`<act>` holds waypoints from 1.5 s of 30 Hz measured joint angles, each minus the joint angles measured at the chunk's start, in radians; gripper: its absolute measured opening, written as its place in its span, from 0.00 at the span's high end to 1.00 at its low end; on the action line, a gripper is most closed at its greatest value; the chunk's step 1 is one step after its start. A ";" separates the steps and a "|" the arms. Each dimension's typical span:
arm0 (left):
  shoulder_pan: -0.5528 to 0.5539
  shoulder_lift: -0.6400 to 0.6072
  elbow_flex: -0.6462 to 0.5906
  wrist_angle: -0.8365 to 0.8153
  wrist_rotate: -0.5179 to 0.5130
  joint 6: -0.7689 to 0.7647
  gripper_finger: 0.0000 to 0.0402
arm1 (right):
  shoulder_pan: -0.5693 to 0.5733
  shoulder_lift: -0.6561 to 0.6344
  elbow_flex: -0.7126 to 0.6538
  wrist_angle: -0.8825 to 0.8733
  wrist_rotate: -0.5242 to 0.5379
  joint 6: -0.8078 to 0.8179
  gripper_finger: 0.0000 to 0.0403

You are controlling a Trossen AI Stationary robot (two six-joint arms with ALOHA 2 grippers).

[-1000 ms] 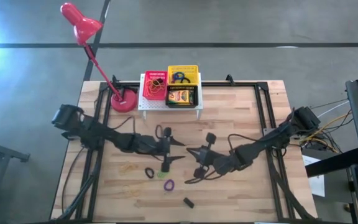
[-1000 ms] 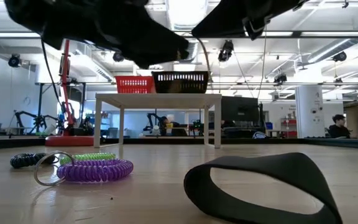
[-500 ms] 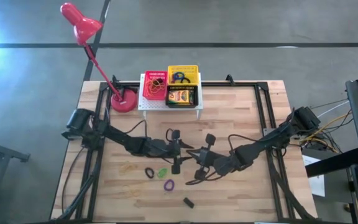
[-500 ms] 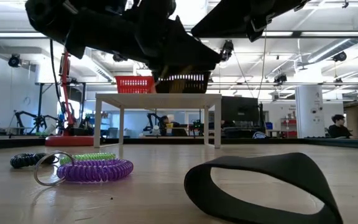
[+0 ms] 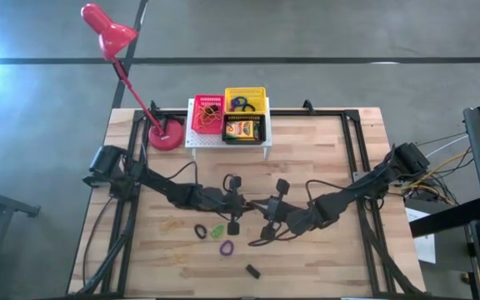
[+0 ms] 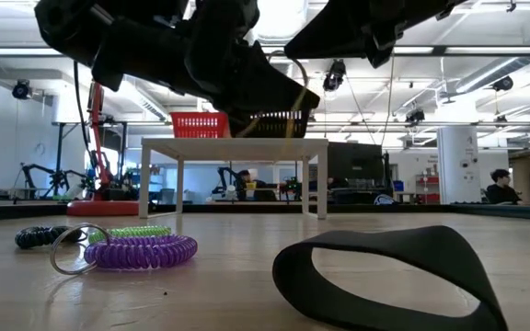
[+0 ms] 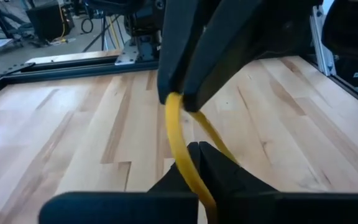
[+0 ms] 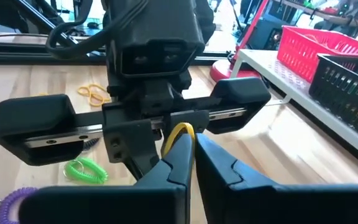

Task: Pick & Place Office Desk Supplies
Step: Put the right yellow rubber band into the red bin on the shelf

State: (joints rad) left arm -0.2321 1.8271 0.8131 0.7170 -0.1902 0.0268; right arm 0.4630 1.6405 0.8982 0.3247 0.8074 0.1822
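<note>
Yellow rubber band (image 7: 180, 140) pinched between left gripper (image 5: 242, 202) and right gripper (image 5: 261, 207).

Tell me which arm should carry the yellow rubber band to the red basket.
Left, probably. Both tools, left and right, pinch the yellow rubber band mid-table, but the red basket, already holding similar bands, sits on the left arm's side.

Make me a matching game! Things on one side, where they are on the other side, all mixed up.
Things:
1. yellow rubber band
2. purple coil loop
3. crayon box
4. red lamp

Places:
A. in a bin on the white rack
B. standing on the table beside the rack
C. pinched by the right gripper, facing the left gripper
D. lying on the table by the green loop

Pairs: 1-C, 2-D, 3-A, 4-B
</note>
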 joint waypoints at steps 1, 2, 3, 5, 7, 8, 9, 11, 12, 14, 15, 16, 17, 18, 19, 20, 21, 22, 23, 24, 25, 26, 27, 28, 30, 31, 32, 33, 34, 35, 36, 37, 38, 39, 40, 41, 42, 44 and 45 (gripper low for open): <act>0.000 0.000 0.000 -0.001 0.000 0.000 0.99 | 0.002 -0.001 0.000 -0.004 0.000 0.001 0.95; 0.000 -0.003 0.000 -0.008 0.000 0.000 0.99 | 0.005 -0.003 0.000 -0.008 0.000 0.002 0.94; 0.000 -0.007 0.000 -0.020 0.000 0.000 0.99 | 0.008 -0.007 -0.001 -0.014 0.001 0.002 0.92; 0.000 -0.017 0.000 -0.041 -0.004 -0.001 1.00 | 0.017 -0.021 -0.002 -0.022 0.003 0.019 0.88; -0.002 -0.032 0.000 -0.057 -0.009 -0.001 1.00 | 0.023 -0.042 -0.002 -0.047 0.003 0.056 0.84; -0.002 -0.043 0.000 -0.062 -0.011 -0.001 1.00 | 0.023 -0.050 -0.002 -0.061 0.003 0.078 0.81; -0.002 -0.056 0.000 -0.069 -0.011 -0.001 1.00 | 0.024 -0.054 -0.002 -0.082 0.003 0.098 0.79; -0.003 -0.089 0.000 -0.093 -0.012 -0.001 1.00 | 0.024 -0.058 -0.003 -0.136 0.004 0.131 0.74; -0.003 -0.110 0.000 -0.123 -0.017 -0.001 1.00 | 0.023 -0.058 -0.003 -0.164 0.004 0.154 0.72; -0.004 -0.160 0.000 -0.192 -0.042 -0.005 1.00 | 0.023 -0.059 -0.003 -0.234 0.012 0.219 0.67; -0.003 -0.190 0.001 -0.240 -0.056 -0.005 1.00 | 0.023 -0.060 -0.003 -0.278 0.030 0.262 0.66; -0.001 -0.224 0.009 -0.296 -0.075 -0.005 1.00 | 0.024 -0.060 -0.003 -0.329 0.054 0.313 0.64; 0.000 -0.260 0.018 -0.355 -0.097 -0.005 1.00 | 0.024 -0.059 -0.003 -0.383 0.076 0.373 0.63; 0.003 -0.295 0.033 -0.422 -0.123 -0.005 1.00 | 0.025 -0.057 -0.005 -0.439 0.093 0.437 0.62; 0.006 -0.332 0.051 -0.493 -0.149 -0.004 1.00 | 0.028 -0.057 -0.007 -0.490 0.106 0.500 0.61; 0.011 -0.364 0.069 -0.565 -0.170 -0.002 1.00 | 0.029 -0.056 -0.014 -0.538 0.112 0.558 0.61; 0.019 -0.395 0.093 -0.637 -0.187 0.004 1.00 | 0.030 -0.056 -0.023 -0.569 0.114 0.608 0.61; 0.029 -0.423 0.119 -0.710 -0.200 0.013 1.00 | 0.030 -0.055 -0.034 -0.583 0.114 0.648 0.61; 0.045 -0.447 0.149 -0.782 -0.212 0.024 1.00 | 0.030 -0.055 -0.050 -0.583 0.113 0.678 0.61; 0.063 -0.469 0.183 -0.853 -0.224 0.038 1.00 | 0.031 -0.055 -0.064 -0.581 0.113 0.698 0.62; 0.087 -0.483 0.219 -0.918 -0.237 0.054 1.00 | 0.030 -0.055 -0.077 -0.580 0.113 0.717 0.62; 0.117 -0.496 0.257 -0.978 -0.247 0.072 1.00 | 0.030 -0.055 -0.088 -0.578 0.113 0.734 0.63; 0.149 -0.503 0.293 -1.035 -0.257 0.090 1.00 | 0.030 -0.055 -0.096 -0.575 0.113 0.751 0.63; 0.187 -0.504 0.326 -1.079 -0.263 0.107 1.00 | 0.030 -0.055 -0.103 -0.574 0.115 0.764 0.64; 0.277 -0.502 0.395 -1.147 -0.264 0.140 1.00 | 0.030 -0.054 -0.110 -0.575 0.123 0.778 0.65; 0.325 -0.501 0.419 -1.167 -0.264 0.154 1.00 | 0.030 -0.054 -0.110 -0.575 0.132 0.780 0.65; 0.375 -0.500 0.438 -1.171 -0.264 0.169 1.00 | 0.030 -0.054 -0.110 -0.572 0.136 0.779 0.66; 0.427 -0.500 0.450 -1.166 -0.264 0.184 1.00 | 0.030 -0.054 -0.109 -0.571 0.138 0.775 0.66; 0.478 -0.500 0.456 -1.166 -0.264 0.198 1.00 | 0.030 -0.054 -0.109 -0.569 0.138 0.764 0.67; 0.533 -0.500 0.459 -1.168 -0.264 0.211 1.00 | 0.030 -0.054 -0.109 -0.562 0.138 0.755 0.67; 0.586 -0.499 0.458 -1.166 -0.264 0.215 1.00 | 0.030 -0.054 -0.109 -0.548 0.139 0.744 0.67; 0.638 -0.498 0.457 -1.160 -0.263 0.217 1.00 | 0.030 -0.054 -0.109 -0.538 0.139 0.733 0.68; 0.687 -0.498 0.453 -1.150 -0.259 0.215 1.00 | 0.030 -0.054 -0.109 -0.528 0.139 0.721 0.68; 0.738 -0.499 0.446 -1.137 -0.233 0.208 1.00 | 0.030 -0.054 -0.109 -0.518 0.138 0.708 0.68; 0.783 -0.499 0.437 -1.130 -0.178 0.200 1.00 | 0.030 -0.054 -0.109 -0.511 0.139 0.698 0.69; 0.824 -0.499 0.426 -1.130 -0.102 0.187 0.99 | 0.030 -0.054 -0.109 -0.505 0.139 0.687 0.69; 0.861 -0.498 0.415 -1.133 -0.018 0.174 0.98 | 0.030 -0.054 -0.109 -0.498 0.139 0.677 0.69; 0.911 -0.497 0.393 -1.137 0.125 0.149 0.94 | 0.030 -0.054 -0.109 -0.496 0.138 0.670 0.70; 0.925 -0.497 0.383 -1.136 0.166 0.139 0.91 | 0.030 -0.054 -0.109 -0.495 0.139 0.671 0.70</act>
State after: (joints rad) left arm 0.6930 1.3304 1.1962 -0.4188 -0.0244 0.1657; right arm 0.4931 1.5867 0.7891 -0.1707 0.9463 0.8528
